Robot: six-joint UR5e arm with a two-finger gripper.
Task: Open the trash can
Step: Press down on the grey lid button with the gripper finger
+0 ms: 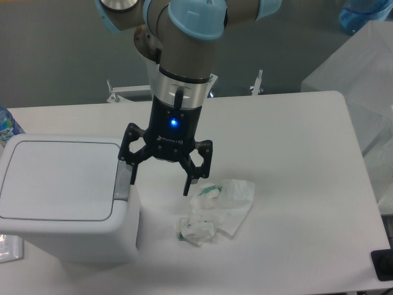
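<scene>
The trash can [67, 203] is sitting nearest the camera, at the front left of the white bench [295, 246], its flat lid [58, 178] lying closed and level. A small grey push-button latch [123, 184] is showing at the lid's right edge, and that is where the work is to be done. The pincer [158, 183] is hanging point-down over that edge with its fingers spread wide, gripping nothing; its left finger [131, 172] is standing right at the latch, though whether it is touching cannot be told, while the right finger [187, 181] is hovering over bare bench just beside the can.

The can is looking like thin, smooth, hollow plastic, so it is probably light and may slide or tip under a sideways shove. The lid is stiff and hinged, presumably along its left side, so it likely needs no gripping: a straight downward press on the latch should be releasing it. Pressing off-centre is risking a slip off the small button.

Two crumpled white-and-green wrappers [215, 212] are lying near the can's right side, below the pincer. A bottle [6, 126] is peeking in at the left edge.
</scene>
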